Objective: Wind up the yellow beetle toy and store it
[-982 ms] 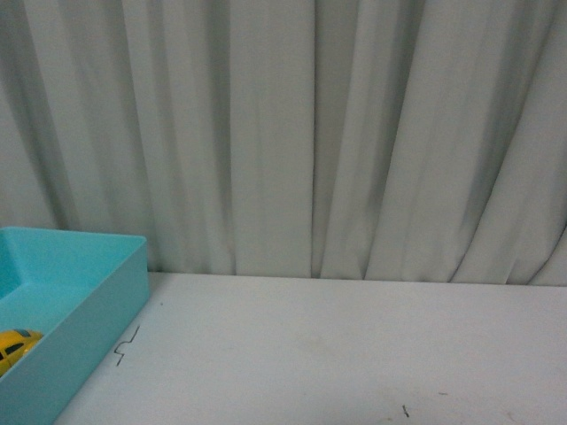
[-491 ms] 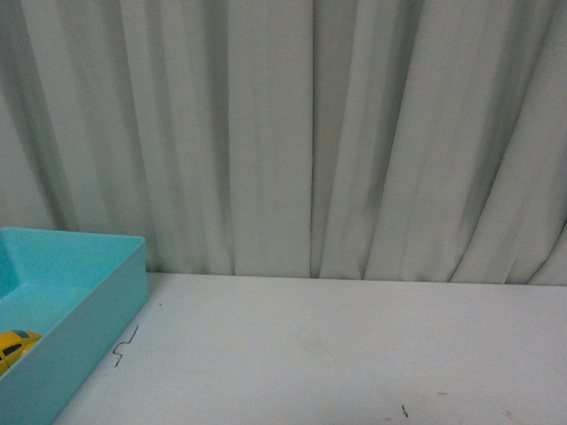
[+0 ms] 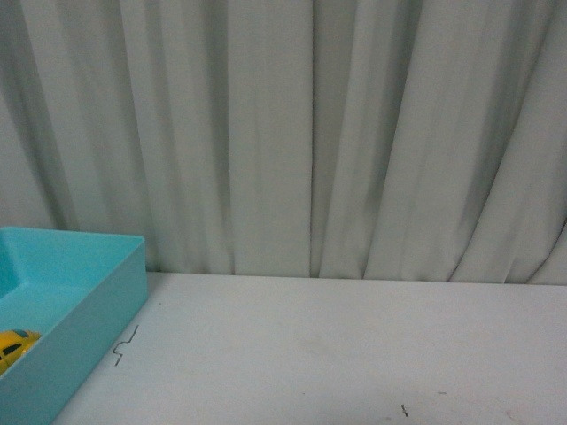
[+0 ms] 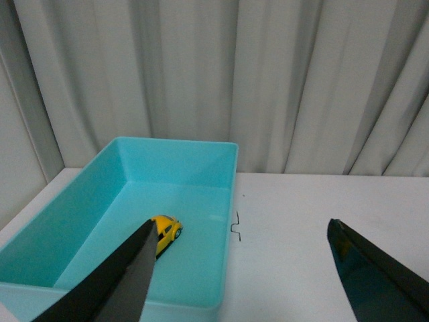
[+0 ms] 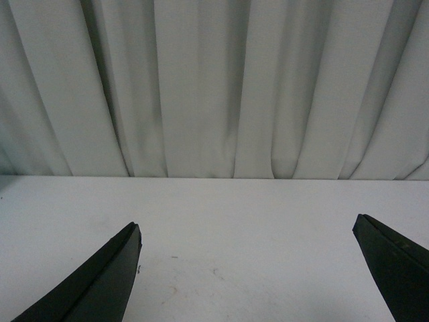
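Observation:
The yellow beetle toy [image 4: 165, 231] lies on the floor of the turquoise bin [image 4: 201, 155], partly hidden behind one finger [image 4: 114, 282] of my left gripper [image 4: 241, 225]. The front view catches only a piece of the yellow beetle toy [image 3: 15, 345] at the left edge, inside the turquoise bin [image 3: 97, 305]. My left gripper hangs open above and behind the bin's near right corner, holding nothing. My right gripper [image 5: 247, 225] is open over bare white table, nothing between its fingers. Neither gripper shows in the front view.
A white table [image 3: 337, 354] runs back to a pale pleated curtain [image 3: 310, 133]. A small dark zigzag mark [image 3: 127, 345] sits on the table just right of the bin. The bin occupies the table's left side.
The front view is practically unchanged; the bin and toy sit in practically the same place in frame. Nothing has moved.

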`<act>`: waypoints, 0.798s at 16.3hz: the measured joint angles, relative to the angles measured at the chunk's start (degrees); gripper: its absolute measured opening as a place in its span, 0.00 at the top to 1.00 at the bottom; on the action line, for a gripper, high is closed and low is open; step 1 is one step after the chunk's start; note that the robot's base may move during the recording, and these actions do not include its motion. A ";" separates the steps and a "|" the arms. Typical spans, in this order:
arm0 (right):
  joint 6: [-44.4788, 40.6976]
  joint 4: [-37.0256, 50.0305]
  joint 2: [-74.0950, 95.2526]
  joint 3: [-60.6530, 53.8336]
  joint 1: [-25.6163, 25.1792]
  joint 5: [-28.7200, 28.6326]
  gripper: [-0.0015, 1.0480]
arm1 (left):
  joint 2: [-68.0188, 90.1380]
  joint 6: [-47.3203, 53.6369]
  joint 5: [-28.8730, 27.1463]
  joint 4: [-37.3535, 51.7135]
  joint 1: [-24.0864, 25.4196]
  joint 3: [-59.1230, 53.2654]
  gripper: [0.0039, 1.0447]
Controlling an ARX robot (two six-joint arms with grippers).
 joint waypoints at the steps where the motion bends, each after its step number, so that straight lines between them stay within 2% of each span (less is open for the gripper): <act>1: -0.02 0.02 0.00 0.00 0.00 0.00 0.06 | 0.00 0.00 0.00 0.02 0.00 0.00 0.13; 2: -0.02 0.02 0.00 0.00 0.00 0.00 0.06 | 0.00 0.04 0.02 0.02 0.00 0.00 0.04; 3: 0.00 0.00 -0.02 0.00 0.00 0.00 0.06 | 0.00 0.02 0.00 0.02 0.00 0.00 0.07; 13: -0.02 0.02 0.00 0.00 0.00 0.00 0.06 | 0.00 0.02 0.00 0.02 0.00 0.00 0.06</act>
